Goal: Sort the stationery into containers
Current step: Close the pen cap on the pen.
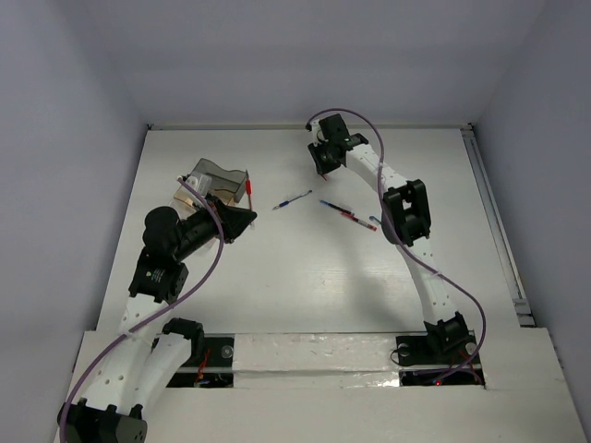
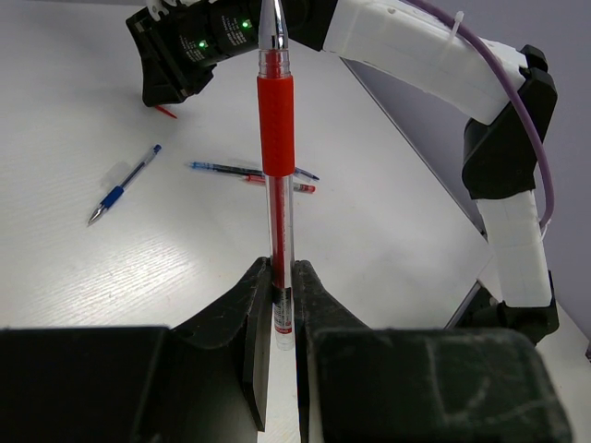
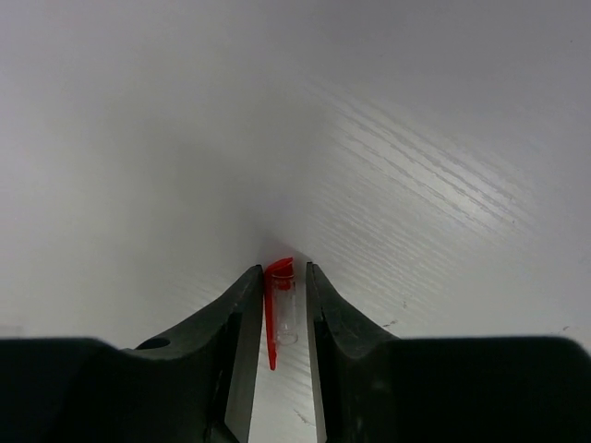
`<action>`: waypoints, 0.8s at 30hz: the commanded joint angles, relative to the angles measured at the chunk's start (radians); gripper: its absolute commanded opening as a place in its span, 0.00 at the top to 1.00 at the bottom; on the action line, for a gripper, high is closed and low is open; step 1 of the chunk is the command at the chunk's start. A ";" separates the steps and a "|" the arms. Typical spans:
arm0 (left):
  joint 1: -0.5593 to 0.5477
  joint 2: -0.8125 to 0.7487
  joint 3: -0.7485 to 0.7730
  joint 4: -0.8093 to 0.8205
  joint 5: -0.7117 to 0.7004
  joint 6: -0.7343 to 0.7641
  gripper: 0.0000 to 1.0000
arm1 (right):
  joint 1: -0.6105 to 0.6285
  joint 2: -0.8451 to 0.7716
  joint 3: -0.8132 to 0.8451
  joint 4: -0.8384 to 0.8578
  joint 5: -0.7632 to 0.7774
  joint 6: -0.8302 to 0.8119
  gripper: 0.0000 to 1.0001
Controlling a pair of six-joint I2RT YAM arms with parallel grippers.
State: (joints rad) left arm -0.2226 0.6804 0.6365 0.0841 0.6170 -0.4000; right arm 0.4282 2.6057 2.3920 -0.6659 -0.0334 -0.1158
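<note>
My left gripper point(image 2: 282, 295) is shut on the lower end of a red gel pen point(image 2: 276, 129), which stands up out of the jaws. In the top view this pen point(image 1: 249, 189) hangs just right of the containers point(image 1: 217, 178), a smoky grey tray with clear ones beside it. My right gripper point(image 3: 282, 300) sits low on the table at the far side point(image 1: 323, 164), jaws narrow around a clear pen cap with a red clip point(image 3: 280, 305). The left finger touches the clip, and a thin gap remains on the right. A blue pen point(image 1: 293, 199) and two nearly parallel pens point(image 1: 348, 214) lie on the table.
The white table point(image 1: 305, 277) is walled on the left, back and right. The right arm point(image 1: 406, 212) reaches across the right half, just right of the two nearly parallel pens. The left arm point(image 1: 175, 240) lies near the trays.
</note>
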 commanded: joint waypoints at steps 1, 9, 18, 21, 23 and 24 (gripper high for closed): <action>-0.004 -0.005 0.046 0.031 0.000 0.016 1.00 | -0.005 0.013 -0.014 -0.098 -0.005 -0.050 0.71; -0.004 -0.008 0.043 0.032 -0.005 0.015 1.00 | -0.005 -0.061 -0.119 -0.058 0.027 -0.052 1.00; -0.004 -0.002 0.038 0.040 0.004 0.012 1.00 | -0.005 -0.392 -0.516 0.485 -0.052 0.238 1.00; -0.004 -0.001 0.034 0.054 0.026 0.004 1.00 | -0.005 -0.553 -0.705 0.708 -0.095 0.361 1.00; -0.004 -0.001 0.029 0.065 0.036 -0.003 1.00 | -0.005 -0.675 -0.810 0.879 -0.144 0.471 1.00; -0.004 -0.001 0.029 0.072 0.041 -0.006 1.00 | -0.005 -0.714 -0.912 0.937 -0.157 0.508 1.00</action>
State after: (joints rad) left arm -0.2226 0.6834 0.6365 0.0860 0.6243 -0.4019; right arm 0.4259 2.0865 1.6123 -0.1215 -0.1143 0.2062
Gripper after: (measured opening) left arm 0.065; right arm 0.053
